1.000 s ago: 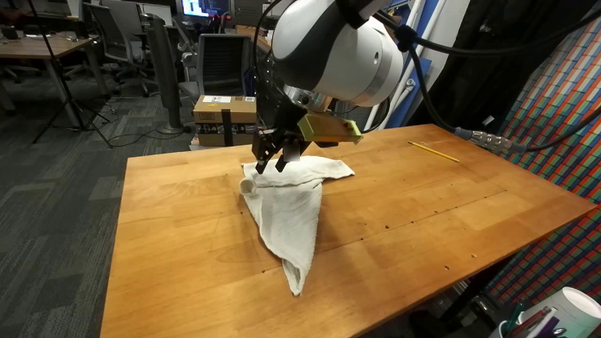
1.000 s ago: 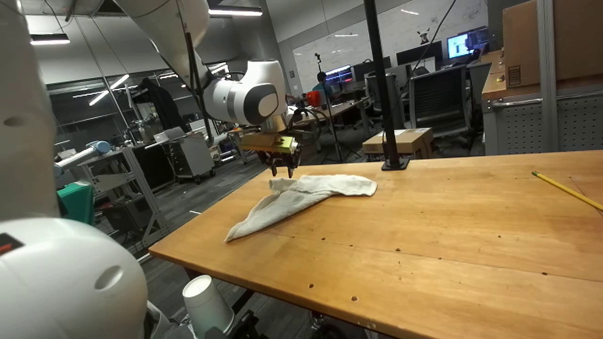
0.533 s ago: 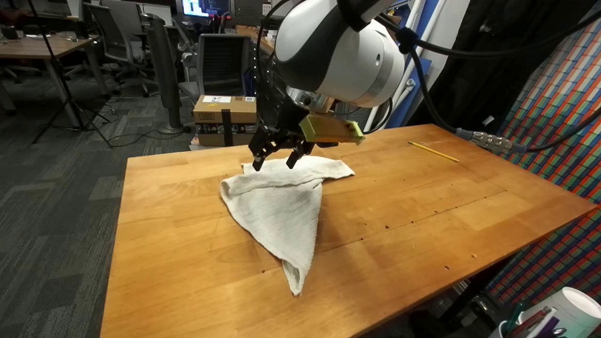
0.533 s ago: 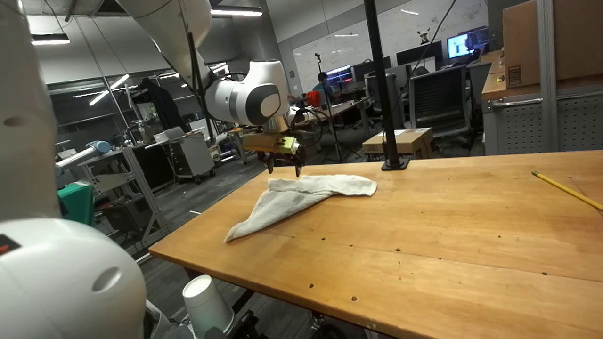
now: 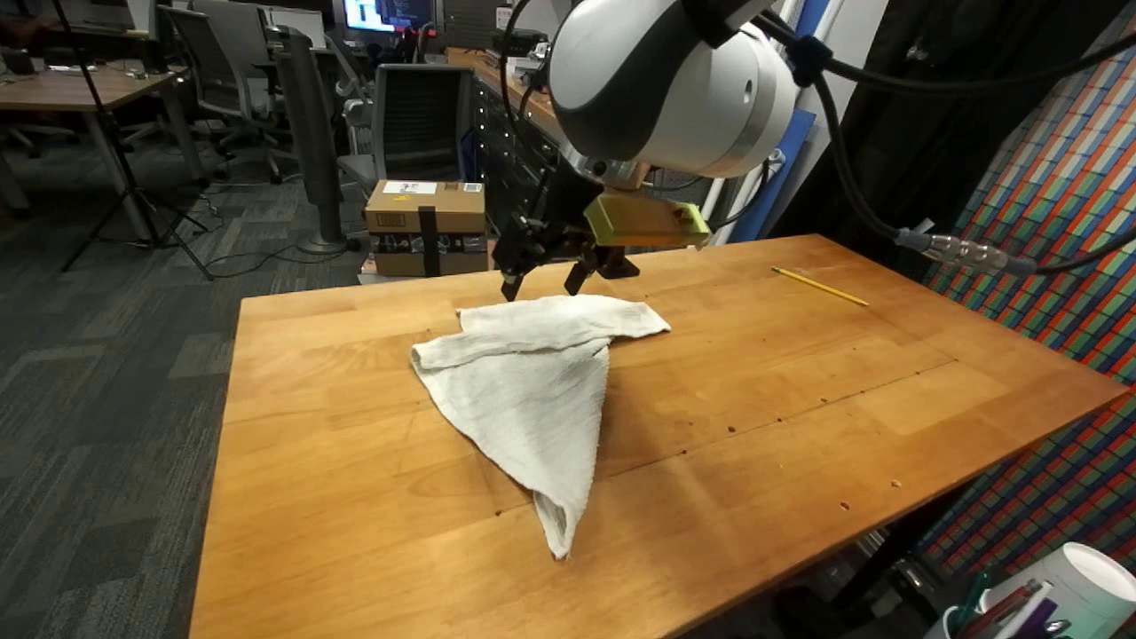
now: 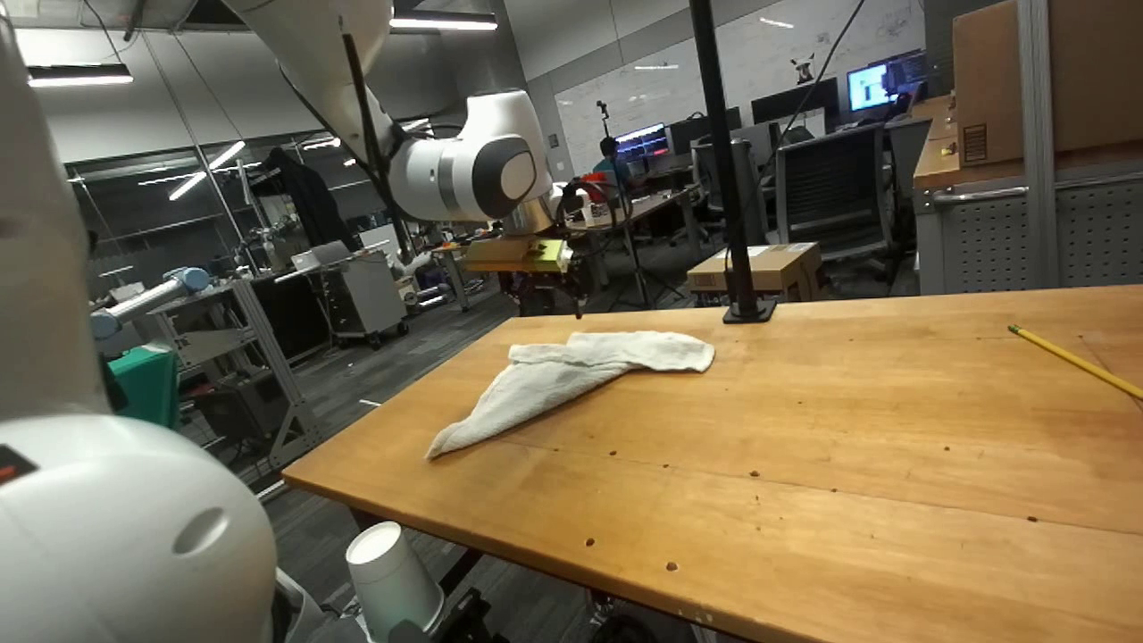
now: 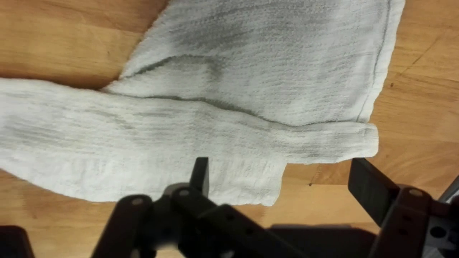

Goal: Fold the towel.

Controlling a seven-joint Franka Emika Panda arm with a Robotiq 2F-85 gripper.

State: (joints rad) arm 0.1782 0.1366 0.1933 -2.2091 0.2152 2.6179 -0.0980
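Observation:
A white towel (image 5: 532, 417) lies on the wooden table in both exterior views (image 6: 545, 375). One band is folded over along its far side. A pointed end reaches toward the camera in an exterior view. In the wrist view the towel (image 7: 272, 71) shows the folded band crossing it, with a short flap sticking out at the right. My gripper (image 5: 541, 289) is open and empty, a little above the towel's far edge. In the wrist view its fingers (image 7: 279, 161) are wide apart, the left one over the towel and the right one beside the flap's lower edge.
A yellow pencil (image 5: 819, 287) lies on the wooden table (image 5: 754, 444). A black pole (image 6: 748, 311) stands at the table's back edge. A white cup (image 6: 393, 572) sits below the table's edge. A cardboard box (image 5: 426, 226) is on the floor behind.
My gripper's fingers have spread apart, and the gripper has risen and moved back from the towel. The towel's curled left corner has flopped outward and lies flatter.

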